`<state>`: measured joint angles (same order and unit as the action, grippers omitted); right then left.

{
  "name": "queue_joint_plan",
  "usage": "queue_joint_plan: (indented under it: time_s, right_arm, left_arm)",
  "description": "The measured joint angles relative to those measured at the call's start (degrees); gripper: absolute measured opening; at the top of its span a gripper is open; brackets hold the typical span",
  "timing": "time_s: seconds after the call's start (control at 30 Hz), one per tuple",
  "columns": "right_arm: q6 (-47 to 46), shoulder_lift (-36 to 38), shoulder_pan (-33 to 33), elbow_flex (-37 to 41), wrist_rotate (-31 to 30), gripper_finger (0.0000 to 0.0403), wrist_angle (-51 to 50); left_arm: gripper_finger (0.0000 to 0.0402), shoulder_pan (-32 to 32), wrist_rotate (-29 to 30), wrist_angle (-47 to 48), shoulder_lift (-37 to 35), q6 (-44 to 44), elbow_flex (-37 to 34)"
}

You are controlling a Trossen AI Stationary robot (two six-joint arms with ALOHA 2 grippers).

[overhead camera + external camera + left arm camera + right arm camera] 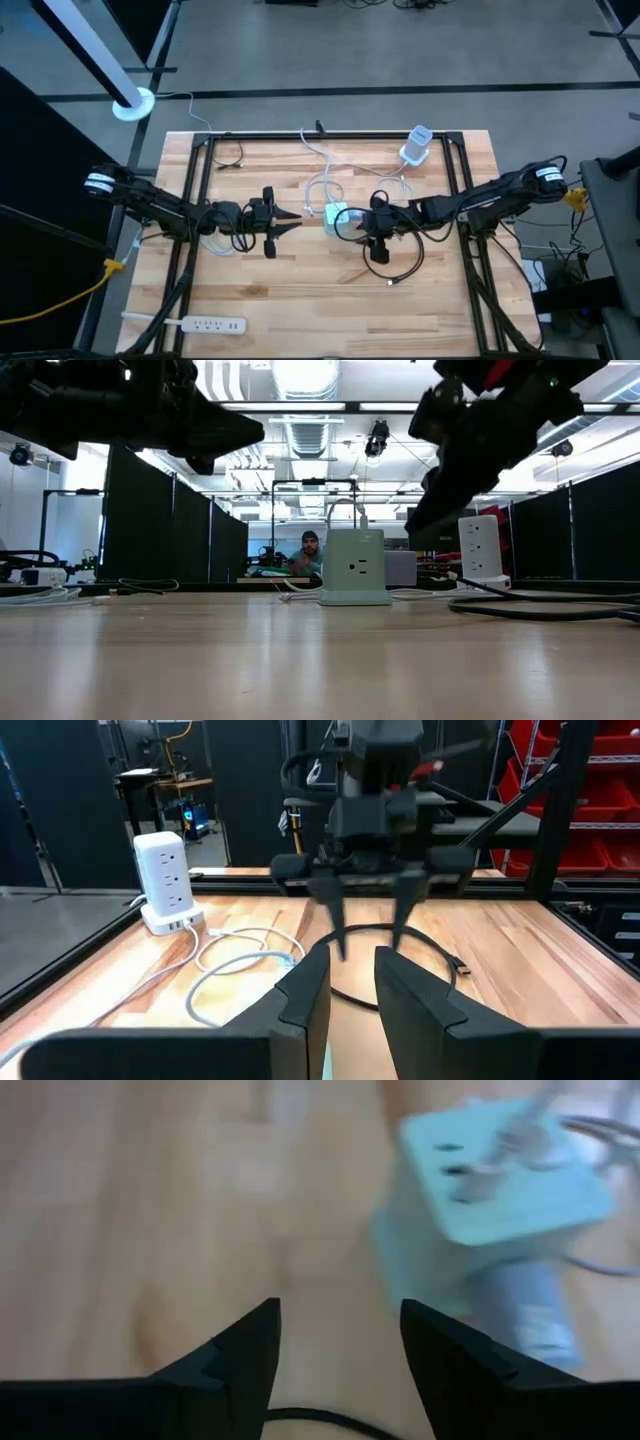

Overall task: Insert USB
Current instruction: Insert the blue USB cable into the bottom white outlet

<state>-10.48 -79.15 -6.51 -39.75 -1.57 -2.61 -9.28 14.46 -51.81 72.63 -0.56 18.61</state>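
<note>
A mint-green power cube [337, 214] stands on the wooden table [300, 300], also in the low view [355, 566] and blurred in the right wrist view [500, 1190]. A white cable [320, 188] loops behind it [235, 965]. A black cable [405, 255] lies in a loop on the table's right half, its plug end [392, 283] [462, 965] on the wood. My right gripper [352, 224] [340, 1350] is open, above and just right of the cube. My left gripper [292, 221] [352, 985] is mostly closed, left of the cube, holding nothing.
A white power tower [417, 146] [163, 880] stands near the far edge. A white power strip [200, 323] lies at the near left. Another thin black cable [230, 158] rests far left. A person [310, 550] sits in the room beyond.
</note>
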Motion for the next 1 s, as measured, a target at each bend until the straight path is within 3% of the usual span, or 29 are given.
queue_joint_plan:
  time_s: [0.33,0.53,0.77,1.0]
  right_arm:
    - [-7.75,-1.76,-4.02,0.32,9.64,0.0183,-5.27]
    - [-14.8,-5.57,-9.15,0.45,6.09,0.0175,-5.83]
    - [-26.93,-8.73,-14.95,0.5,6.06,0.0176,-9.46]
    - [-30.99,-8.2,-18.38,0.43,2.38,0.0174,-11.69]
  left_arm:
    - [0.007,0.0,0.02,-0.79,-0.12,0.04,0.85]
    - [0.007,0.0,0.07,-0.71,-0.16,1.56,2.7]
    - [0.007,0.0,0.01,0.52,-0.2,-2.02,3.26]
    - [0.007,-0.07,0.0,7.09,-1.8,-2.99,3.26]
